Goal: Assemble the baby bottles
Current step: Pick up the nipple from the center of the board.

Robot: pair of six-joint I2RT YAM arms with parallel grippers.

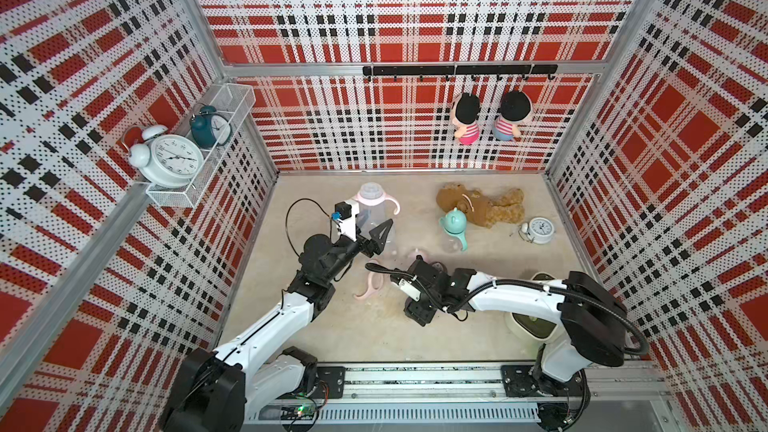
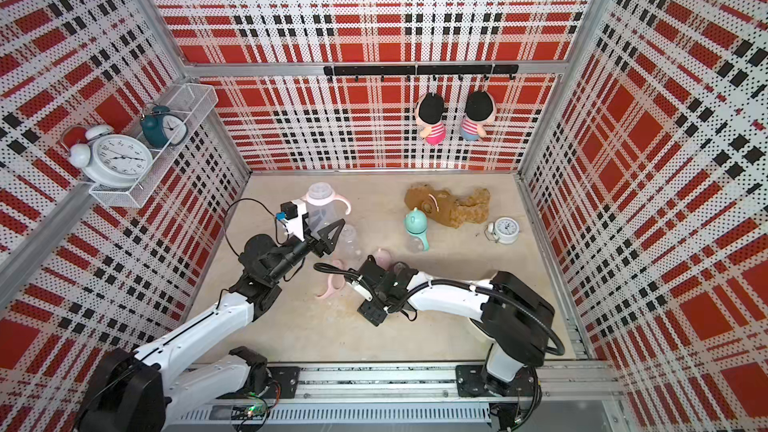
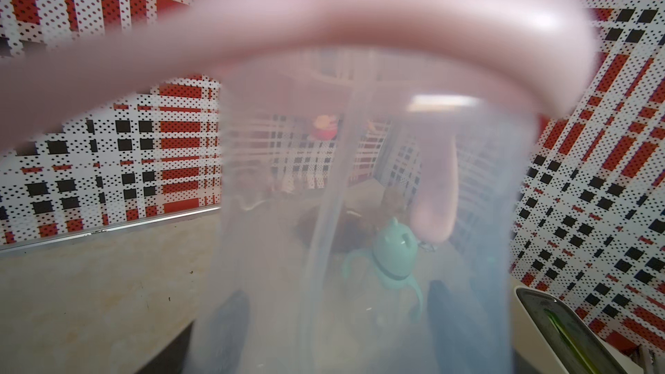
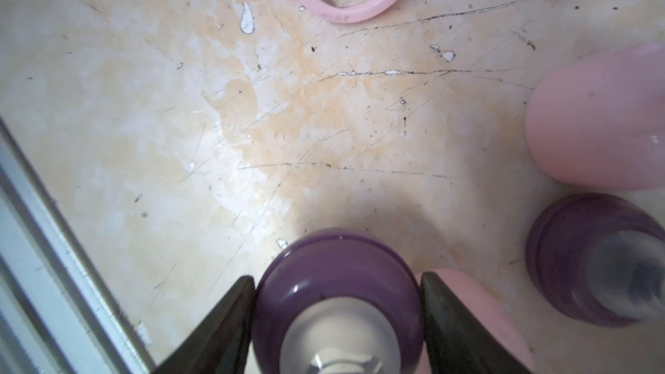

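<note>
My left gripper (image 3: 340, 318) is shut on a clear baby bottle (image 1: 370, 209) with a pink handle ring (image 1: 390, 201), held upright at the back left. It fills the left wrist view, and the dark fingers (image 3: 234, 329) show through its wall. A second bare clear bottle (image 2: 351, 243) stands beside it. My right gripper (image 4: 337, 278) is shut on a purple teat collar (image 4: 336, 304) low over the table. Another purple collar (image 4: 593, 260), a pink cap (image 4: 604, 120) and a loose pink handle ring (image 1: 370, 284) lie close by. A teal-capped bottle (image 1: 453, 226) stands mid-table.
A brown teddy (image 1: 482, 203) and a small white alarm clock (image 1: 540, 230) lie at the back right. A white bin (image 1: 532, 322) sits under my right arm. A wire shelf (image 1: 199, 147) with clocks juts from the left wall.
</note>
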